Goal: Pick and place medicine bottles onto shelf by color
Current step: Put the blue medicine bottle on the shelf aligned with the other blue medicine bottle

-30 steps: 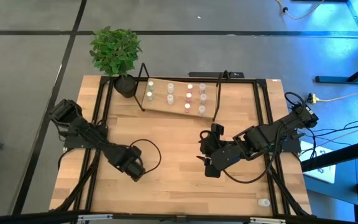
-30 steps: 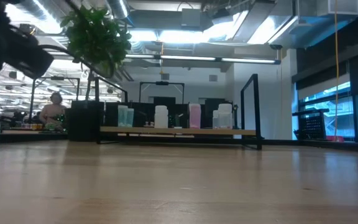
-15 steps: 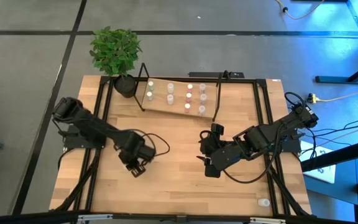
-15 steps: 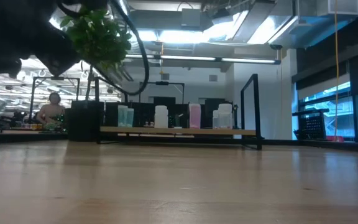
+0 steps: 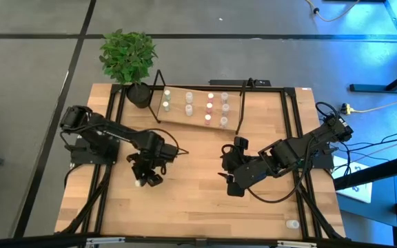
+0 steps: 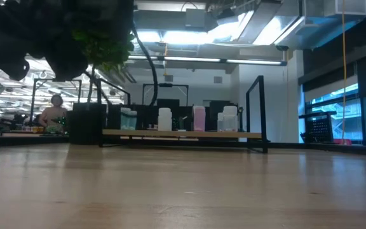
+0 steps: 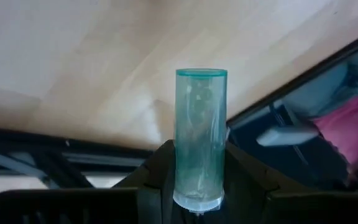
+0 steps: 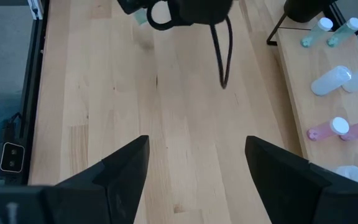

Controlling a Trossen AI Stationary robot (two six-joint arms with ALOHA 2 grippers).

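My left gripper (image 5: pixel 144 180) hangs over the table's left middle, shut on a teal-tinted translucent medicine bottle (image 7: pixel 199 137). The same bottle shows in the right wrist view (image 8: pixel 140 17). The shelf (image 5: pixel 178 118), a light board in a black wire frame, lies at the table's far edge. Several pink, white and greenish bottles (image 5: pixel 209 105) stand upright on it. My right gripper (image 5: pixel 227 176) waits open above the table's middle right, nothing between its fingers (image 8: pixel 126 168). My left gripper pinches the bottle's white-capped end (image 7: pixel 197 190) between its two fingers (image 7: pixel 157 183). The rest of the bottle sticks out past the fingertips, in line with them. The fingers slant downward. The bottle is lifted clear of the table.
A potted plant (image 5: pixel 128 55) stands at the far left corner beside the shelf. One lone bottle (image 5: pixel 293 224) stands near the table's near right corner. Black frame rails (image 5: pixel 291 138) run along both sides. Bare wood lies between the arms and the shelf.
My left arm has risen a little. Its wrist has rolled and tipped, turning the held bottle about. The bottle stays in the fingers and sits higher in the low view.
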